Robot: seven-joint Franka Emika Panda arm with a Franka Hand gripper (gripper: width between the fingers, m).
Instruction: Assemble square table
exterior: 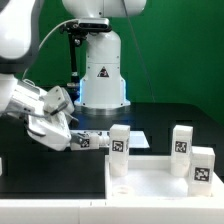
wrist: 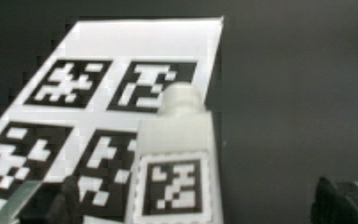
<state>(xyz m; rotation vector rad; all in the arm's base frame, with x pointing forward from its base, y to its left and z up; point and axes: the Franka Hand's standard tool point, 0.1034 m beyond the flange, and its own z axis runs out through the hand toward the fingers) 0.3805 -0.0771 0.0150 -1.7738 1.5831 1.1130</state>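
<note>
Black matte surface [exterior: 170,115], flat square white plastic tabletop [exterior: 150,185] at near right with chunky tagged legs [exterior: 120,148] standing on it, thin paper marker board [wrist: 131,75] left, fingers [wrist: 30,205] spread wide, empty, beside it.

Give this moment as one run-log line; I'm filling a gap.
gripper: open, holding nothing | nearest table leg: lying on its side, at edge of marker board | other table legs: standing on table top
</note>
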